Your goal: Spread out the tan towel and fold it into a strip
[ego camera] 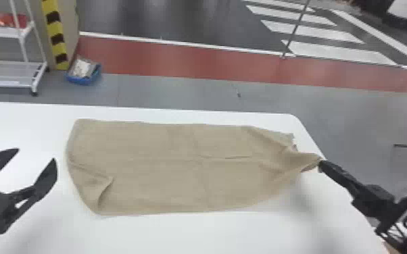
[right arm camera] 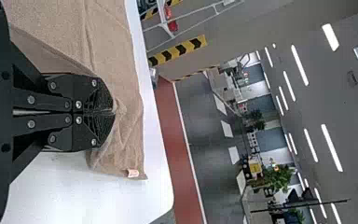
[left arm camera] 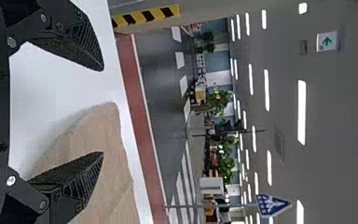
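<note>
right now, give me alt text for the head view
A long tan cloth towel lies across a white table, its right end pinched in the black right gripper. The black left gripper is open beside its left end.

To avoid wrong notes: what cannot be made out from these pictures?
Tan towel, bit pinched in the right gripper: right wrist view, hidden by closed jaws.
Its underside: head view, hidden by its upper side.
Any print on its label: right wrist view, too small.
Table, near edge: head view, cut off at the bottom.
</note>
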Tool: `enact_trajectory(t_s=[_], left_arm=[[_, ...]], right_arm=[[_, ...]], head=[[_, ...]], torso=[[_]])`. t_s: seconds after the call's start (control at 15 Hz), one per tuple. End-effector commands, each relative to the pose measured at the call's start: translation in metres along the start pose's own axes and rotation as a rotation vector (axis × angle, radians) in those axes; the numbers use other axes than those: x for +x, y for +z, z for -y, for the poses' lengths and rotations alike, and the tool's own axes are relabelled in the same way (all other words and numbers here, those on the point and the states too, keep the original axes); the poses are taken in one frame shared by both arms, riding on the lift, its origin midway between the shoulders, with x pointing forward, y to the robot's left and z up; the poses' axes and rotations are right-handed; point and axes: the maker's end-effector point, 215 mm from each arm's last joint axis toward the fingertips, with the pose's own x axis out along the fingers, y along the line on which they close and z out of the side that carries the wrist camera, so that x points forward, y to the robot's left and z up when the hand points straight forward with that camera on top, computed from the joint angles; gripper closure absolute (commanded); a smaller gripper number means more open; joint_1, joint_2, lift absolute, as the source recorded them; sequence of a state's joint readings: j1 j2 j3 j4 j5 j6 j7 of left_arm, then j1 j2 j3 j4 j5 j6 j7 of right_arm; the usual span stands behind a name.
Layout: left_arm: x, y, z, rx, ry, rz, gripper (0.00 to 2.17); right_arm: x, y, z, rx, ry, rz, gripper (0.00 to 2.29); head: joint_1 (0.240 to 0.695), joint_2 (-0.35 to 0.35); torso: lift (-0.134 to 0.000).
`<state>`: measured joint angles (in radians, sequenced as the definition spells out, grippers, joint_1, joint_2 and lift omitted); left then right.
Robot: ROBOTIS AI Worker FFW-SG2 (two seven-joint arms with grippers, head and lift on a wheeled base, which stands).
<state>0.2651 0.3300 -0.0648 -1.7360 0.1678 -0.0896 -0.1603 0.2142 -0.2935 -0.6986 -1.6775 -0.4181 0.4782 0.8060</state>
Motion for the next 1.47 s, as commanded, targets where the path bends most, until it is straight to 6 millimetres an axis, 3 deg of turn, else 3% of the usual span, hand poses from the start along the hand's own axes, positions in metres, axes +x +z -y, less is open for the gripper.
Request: enact_trajectory(t_s=[0.0, 0.13, 0.2, 0.33, 0.53, 0.73, 0.8, 1.07, 1.27, 1.4], left_arm=[[0.017, 0.013, 0.046, -0.005, -0.088, 0.022, 0.36], [0.027, 0.012, 0.087, 0.02, -0.174, 0.006, 0.43], [0.027, -0.004, 0.103, 0.017, -0.212, -0.049, 0.43], [0.022, -0.029, 0.12, 0.014, -0.26, -0.159, 0.43], [0.025, -0.036, 0.138, 0.069, -0.29, -0.18, 0.43], [0.036, -0.041, 0.132, 0.096, -0.28, -0.205, 0.43], [0.034, -0.055, 0.136, 0.099, -0.287, -0.258, 0.43], [0.039, -0.072, 0.136, 0.124, -0.285, -0.341, 0.55], [0.041, -0.071, 0.131, 0.123, -0.275, -0.342, 0.55], [0.042, -0.072, 0.123, 0.123, -0.257, -0.351, 0.71]], right_arm=[[-0.003, -0.006, -0.001, 0.009, -0.002, -0.003, 1.71], [-0.008, -0.009, 0.001, 0.015, -0.006, -0.005, 1.71], [-0.01, -0.01, 0.002, 0.018, -0.005, -0.004, 1.71], [-0.015, -0.007, 0.006, 0.013, -0.015, 0.007, 1.71], [-0.015, -0.006, 0.009, 0.01, -0.019, 0.014, 1.71], [-0.014, -0.007, 0.006, 0.015, -0.012, 0.015, 1.71], [-0.015, -0.006, 0.007, 0.016, -0.014, 0.017, 1.71], [-0.021, -0.003, 0.012, 0.023, -0.019, 0.03, 1.71], [-0.023, -0.003, 0.014, 0.027, -0.022, 0.031, 1.71], [-0.023, -0.004, 0.015, 0.028, -0.024, 0.031, 1.71]], head=[[0.695, -0.299], [0.695, -0.33], [0.695, -0.35], [0.695, -0.35], [0.695, -0.35], [0.695, -0.35], [0.695, -0.35], [0.695, -0.35], [0.695, -0.35], [0.695, -0.35]], torso=[[-0.124], [-0.124], [-0.124], [-0.124], [-0.124], [-0.124], [-0.124], [-0.124], [-0.124], [-0.124]])
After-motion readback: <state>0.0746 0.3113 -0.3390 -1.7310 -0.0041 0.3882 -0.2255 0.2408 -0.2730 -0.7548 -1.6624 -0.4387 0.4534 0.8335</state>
